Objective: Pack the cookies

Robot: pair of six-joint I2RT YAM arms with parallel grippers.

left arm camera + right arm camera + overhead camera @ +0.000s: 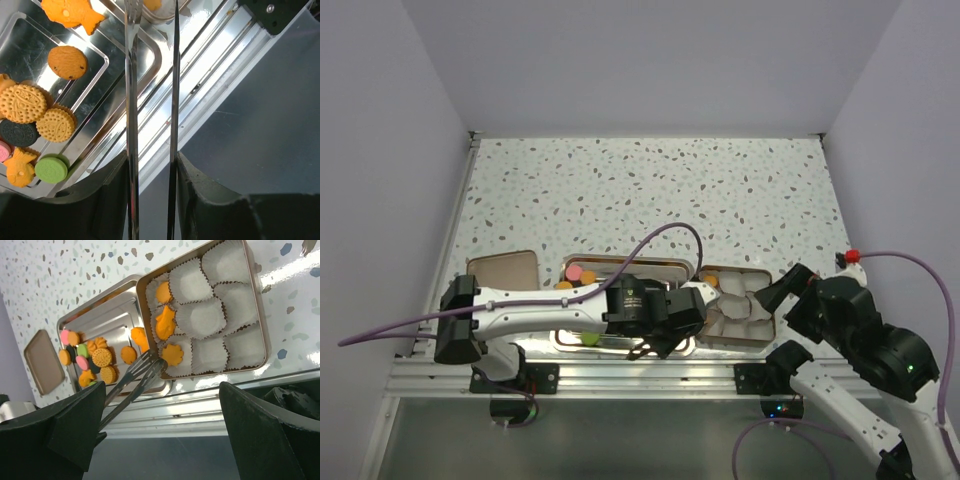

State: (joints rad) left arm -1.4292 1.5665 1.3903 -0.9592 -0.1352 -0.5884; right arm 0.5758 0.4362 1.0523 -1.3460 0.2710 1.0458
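The left tool [152, 161] is gripping a pair of metal tongs [131, 100], its fingers pressing on both blades, whose tips are standing slightly apart. Most of the cookies [22, 103] are lying loose in a steel tray [150, 55] just ahead and to the left of this tool. The right tool [162, 405] is hanging wide open, holding nothing. Ahead of it a tin [264, 340] of white paper cups [205, 317] is sitting on the tabletop [75, 265], with three orange cookies resting in the cups nearest the tongs' tips.
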